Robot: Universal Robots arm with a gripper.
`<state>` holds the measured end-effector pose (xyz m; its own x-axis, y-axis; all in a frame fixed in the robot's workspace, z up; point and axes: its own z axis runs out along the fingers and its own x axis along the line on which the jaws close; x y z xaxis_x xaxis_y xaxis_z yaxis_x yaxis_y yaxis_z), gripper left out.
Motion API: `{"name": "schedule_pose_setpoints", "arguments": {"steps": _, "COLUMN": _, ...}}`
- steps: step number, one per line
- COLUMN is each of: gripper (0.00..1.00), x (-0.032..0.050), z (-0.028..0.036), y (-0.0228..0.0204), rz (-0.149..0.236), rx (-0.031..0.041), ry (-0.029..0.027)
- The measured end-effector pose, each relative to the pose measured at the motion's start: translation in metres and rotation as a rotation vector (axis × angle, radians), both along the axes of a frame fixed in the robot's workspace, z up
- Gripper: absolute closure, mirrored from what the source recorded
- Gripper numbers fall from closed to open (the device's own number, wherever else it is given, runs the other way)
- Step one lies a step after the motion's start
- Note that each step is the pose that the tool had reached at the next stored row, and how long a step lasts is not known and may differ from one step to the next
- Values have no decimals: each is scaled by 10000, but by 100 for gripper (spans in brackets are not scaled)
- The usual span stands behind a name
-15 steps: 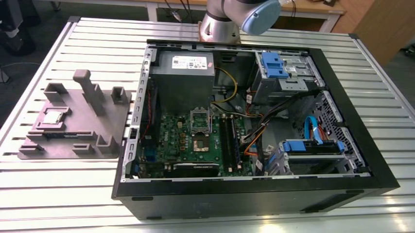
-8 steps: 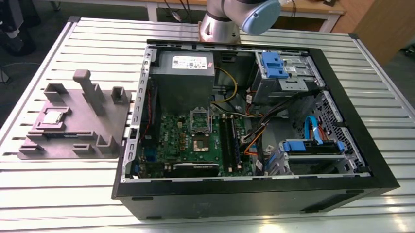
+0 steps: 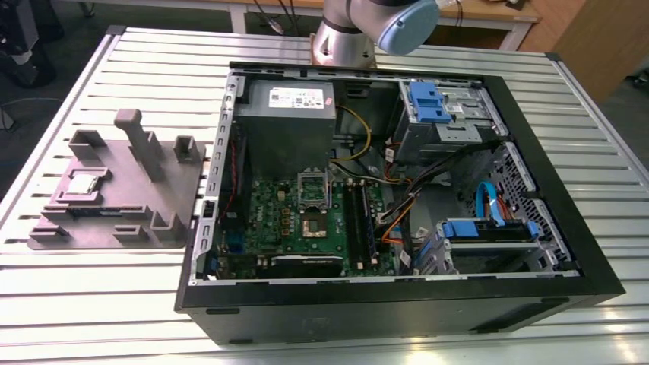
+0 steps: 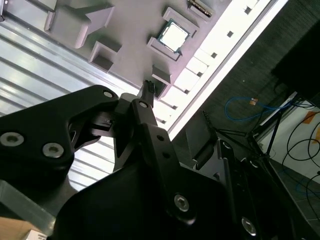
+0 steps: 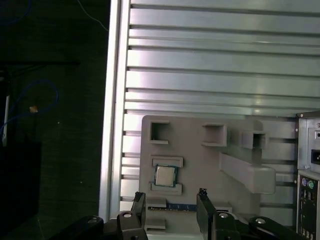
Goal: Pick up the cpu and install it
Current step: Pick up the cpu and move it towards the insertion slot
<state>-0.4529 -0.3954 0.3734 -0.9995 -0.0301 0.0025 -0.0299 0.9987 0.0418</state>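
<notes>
**Cpu point(image 3: 83, 184) seated in its grey holder point(image 3: 127, 199); gripper point(image 5: 171, 201) open and empty.**
Holder at the exterior view's left, computer case point(image 3: 406, 308) close beside it to the right. In the first wrist view the cpu lies just beyond the fingertips point(image 5: 204, 207), in line with their gap.

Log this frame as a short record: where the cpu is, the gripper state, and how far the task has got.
cpu: lying flat in a pocket of the grey holder tray, on the exterior view's left of the computer case
gripper: jaws open, nothing held, above the tray with the cpu just ahead of it
motherboard: inside the open case
progress: cpu not yet picked up
</notes>
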Motion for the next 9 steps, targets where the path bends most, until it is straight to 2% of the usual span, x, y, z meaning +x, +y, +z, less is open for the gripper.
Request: {"name": "schedule_pose_setpoints", "arguments": {"steps": 9, "gripper": 47, "x": 0, "z": -32, "y": 0, "rz": 0, "rx": 0, "ry": 4}}
